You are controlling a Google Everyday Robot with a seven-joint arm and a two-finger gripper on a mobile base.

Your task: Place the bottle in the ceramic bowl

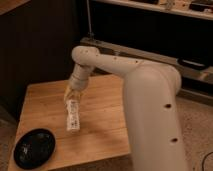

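1 bottle point(73, 119) hangs nearly upright, slightly tilted, with its upper end pinched in the gripper point(73, 98). It is over the left-middle part of the wooden counter point(102, 125); whether its lower end touches the wood cannot be told. The black bowl point(34, 148) sits at the counter's front left corner, near the bottle but apart from it. The white arm point(120, 67) reaches in from the right.
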